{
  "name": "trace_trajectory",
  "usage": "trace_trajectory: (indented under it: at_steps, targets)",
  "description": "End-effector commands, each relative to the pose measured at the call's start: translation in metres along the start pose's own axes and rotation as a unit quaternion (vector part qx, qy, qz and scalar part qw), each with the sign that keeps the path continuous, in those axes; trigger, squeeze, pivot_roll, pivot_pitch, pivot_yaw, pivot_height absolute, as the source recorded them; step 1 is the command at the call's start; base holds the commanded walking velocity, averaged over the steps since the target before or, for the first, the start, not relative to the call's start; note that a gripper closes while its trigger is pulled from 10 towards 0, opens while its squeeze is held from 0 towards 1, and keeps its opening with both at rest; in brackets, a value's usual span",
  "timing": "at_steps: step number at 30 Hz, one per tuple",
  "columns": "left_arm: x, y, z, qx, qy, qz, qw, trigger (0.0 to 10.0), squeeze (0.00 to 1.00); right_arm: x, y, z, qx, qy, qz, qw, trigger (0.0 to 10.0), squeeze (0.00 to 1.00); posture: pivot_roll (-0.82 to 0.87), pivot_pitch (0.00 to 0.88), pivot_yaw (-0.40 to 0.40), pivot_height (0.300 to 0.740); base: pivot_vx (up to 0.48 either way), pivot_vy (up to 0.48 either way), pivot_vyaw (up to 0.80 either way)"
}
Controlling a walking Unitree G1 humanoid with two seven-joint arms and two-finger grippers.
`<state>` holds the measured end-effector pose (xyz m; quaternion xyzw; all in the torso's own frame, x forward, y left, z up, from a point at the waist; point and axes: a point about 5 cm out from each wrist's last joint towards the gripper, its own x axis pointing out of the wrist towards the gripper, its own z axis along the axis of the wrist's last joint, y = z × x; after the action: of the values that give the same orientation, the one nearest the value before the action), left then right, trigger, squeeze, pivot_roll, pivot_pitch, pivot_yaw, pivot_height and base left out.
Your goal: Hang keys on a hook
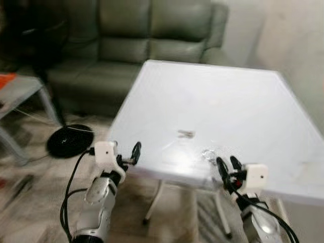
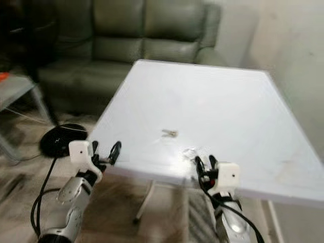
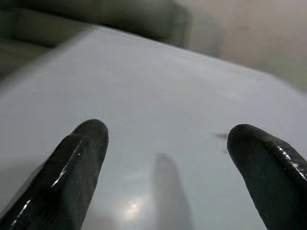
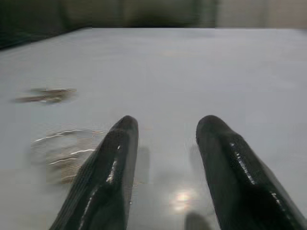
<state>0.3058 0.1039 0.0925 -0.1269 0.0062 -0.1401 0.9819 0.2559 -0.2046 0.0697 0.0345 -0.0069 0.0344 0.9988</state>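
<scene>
Both end effectors hovered at the near edge of the white worktop (image 1: 228, 101) in the left eye view: the left end effector (image 1: 132, 153) at the near left corner, the right end effector (image 1: 226, 165) further right along that edge, each with its two black fingers parted and nothing between them. The keys (image 1: 186, 134) lay flat on the worktop, a small blurred cluster with its long axis running roughly left to right, beyond both end effectors and between them. They lay far and to the left of the right end effector, far and to the right of the left one, at much the same remove from either. A grey sofa (image 1: 147, 35) stood beyond the far edge, and a fan base (image 1: 70, 140) sat on the floor to the left. The right eye view gave the same layout, with the keys (image 2: 170, 133) apart from a blurred shiny object just beyond the right end effector (image 2: 204, 164). From the left wrist view the fingers (image 3: 72, 167) stood wide over bare worktop. From the right wrist view the fingers (image 4: 108, 172) stood moderately apart, and the keys (image 4: 45, 95) lay ahead and off to the left side, so either arm would probably have to reach forward and inward.
</scene>
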Motion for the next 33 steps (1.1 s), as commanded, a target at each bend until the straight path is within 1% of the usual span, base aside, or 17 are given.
trace_trajectory:
  at_steps: [1, 7, 10, 14, 15, 16, 17, 19, 20, 28, 30, 31, 33]
  targets:
    - [-0.003, 0.013, 0.006, 0.013, -0.008, 0.012, 1.0, 10.0, 0.0, 0.004, 0.01, 0.004, 0.008, -0.012, 0.013, 1.0, 10.0, 0.0, 0.0, 0.015, -0.036, 0.74, 0.0, 0.0, 0.0]
    - [-0.003, 0.012, 0.006, 0.014, -0.006, 0.011, 1.0, 10.0, 0.0, 0.003, 0.009, 0.005, 0.017, -0.02, 0.014, 1.0, 10.0, 0.0, -0.01, 0.023, -0.039, 0.74, 0.0, 0.0, 0.0]
    - [-0.002, 0.01, 0.006, 0.016, -0.005, 0.01, 1.0, 10.0, 0.0, 0.003, 0.008, 0.004, 0.014, -0.009, 0.01, 1.0, 10.0, 0.0, -0.01, 0.026, -0.039, 0.74, 0.0, 0.0, 0.0]
    - [-0.003, 0.008, 0.006, 0.02, -0.009, 0.005, 1.0, 10.0, 0.0, 0.003, 0.008, 0.005, 0.02, -0.012, 0.016, 1.0, 10.0, 0.0, -0.01, 0.028, -0.039, 0.74, 0.0, 0.0, 0.0]
    - [-0.004, 0.007, 0.006, 0.022, -0.009, 0.003, 1.0, 10.0, 0.0, 0.002, 0.008, 0.005, 0.02, -0.012, 0.02, 1.0, 10.0, 0.45, -0.01, 0.028, -0.039, 0.74, 0.0, 0.0, 0.0]
    - [-0.004, 0.006, 0.006, 0.023, -0.009, 0.001, 1.0, 10.0, 0.0, 0.002, 0.008, 0.005, 0.02, -0.011, 0.022, 0.999, 10.0, 0.45, -0.01, 0.028, -0.039, 0.74, 0.0, 0.0, 0.0]
    - [-0.005, 0.004, 0.005, 0.023, -0.011, -0.004, 1.0, 10.0, 0.0, 0.002, 0.007, 0.006, 0.019, -0.013, 0.027, 0.999, 10.0, 1.0, -0.01, 0.031, -0.04, 0.74, 0.0, 0.0, 0.0]
    - [-0.005, 0.003, 0.004, 0.023, -0.011, -0.006, 1.0, 10.0, 0.0, 0.002, 0.006, 0.006, 0.018, -0.013, 0.027, 0.999, 10.0, 1.0, -0.01, 0.031, -0.04, 0.74, 0.0, 0.0, 0.0]
    - [-0.007, 0.001, 0.002, 0.022, -0.008, -0.008, 1.0, 10.0, 0.0, 0.002, 0.005, 0.007, 0.005, -0.015, 0.034, 0.999, 10.0, 1.0, -0.01, 0.033, -0.041, 0.74, 0.0, 0.0, 0.0]
    - [-0.008, -0.004, -0.002, 0.026, 0.001, -0.017, 1.0, 10.0, 0.0, 0.005, -0.004, 0.013, -0.015, -0.018, 0.054, 0.998, 10.0, 1.0, -0.01, 0.037, -0.044, 0.74, 0.0, 0.0, 0.0]
    - [-0.009, -0.008, -0.003, 0.029, 0.005, -0.031, 0.999, 10.0, 0.0, 0.009, -0.007, 0.018, -0.026, -0.021, 0.066, 0.997, 10.0, 1.0, -0.01, 0.039, -0.045, 0.74, 0.0, 0.0, 0.0]
    - [-0.01, -0.013, -0.004, 0.028, 0.012, -0.049, 0.998, 10.0, 0.0, 0.013, -0.01, 0.022, -0.043, -0.02, 0.073, 0.996, 10.0, 1.0, -0.01, 0.04, -0.045, 0.74, 0.0, 0.0, 0.0]
    - [-0.01, -0.016, -0.005, 0.029, 0.015, -0.06, 0.998, 10.0, 0.0, 0.015, -0.012, 0.023, -0.048, -0.017, 0.076, 0.996, 10.0, 1.0, -0.01, 0.04, -0.045, 0.74, 0.0, 0.0, 0.0]
